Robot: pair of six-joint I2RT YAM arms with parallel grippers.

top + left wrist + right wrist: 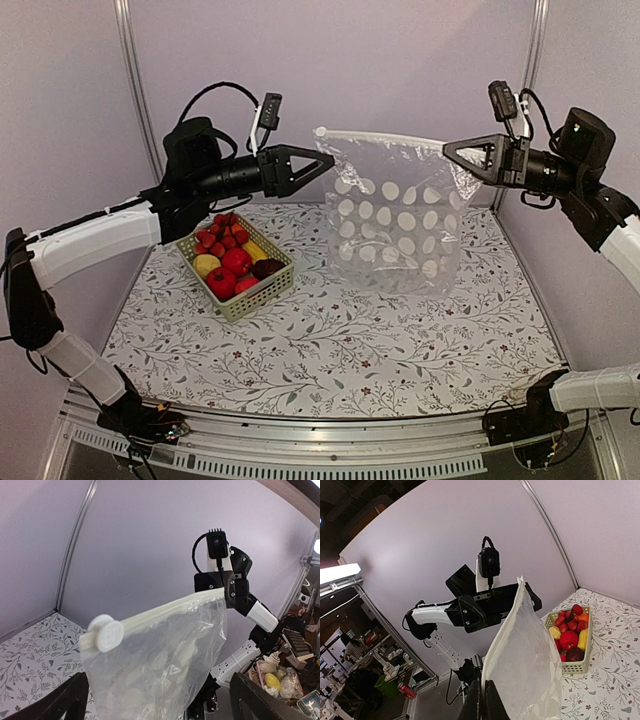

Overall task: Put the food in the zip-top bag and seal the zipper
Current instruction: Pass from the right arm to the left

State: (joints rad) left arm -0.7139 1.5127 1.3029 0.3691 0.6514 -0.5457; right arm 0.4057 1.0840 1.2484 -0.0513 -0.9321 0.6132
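While the right end effector (450, 152) pinches shut on one end of the zipper (385, 137), the zip-top bag (395, 220) hangs in the air over the far right part of the desk (380, 350). The bag is clear and crinkly, with rows of white dots, and it looks empty. I can't tell if its lower edge touches the desk.

From the right wrist view, the two fingers (481, 702) are pressed together on the whitish strip, and the bag drapes away to the right.

Across the way, the left end effector (325, 162) is held level at the zipper's other end with its jaws spread wide and not yet closed on it. The left wrist view shows both dark fingers (65, 700) at the bottom corners. The round white tab (109, 632) on the zipper's end sits between them in view, clear of both.

And the food (235, 262)? Red, yellow and dark maroon pieces lie heaped in the pale green basket (262, 292), on the desk's left side, below the left arm and well apart from the bag.
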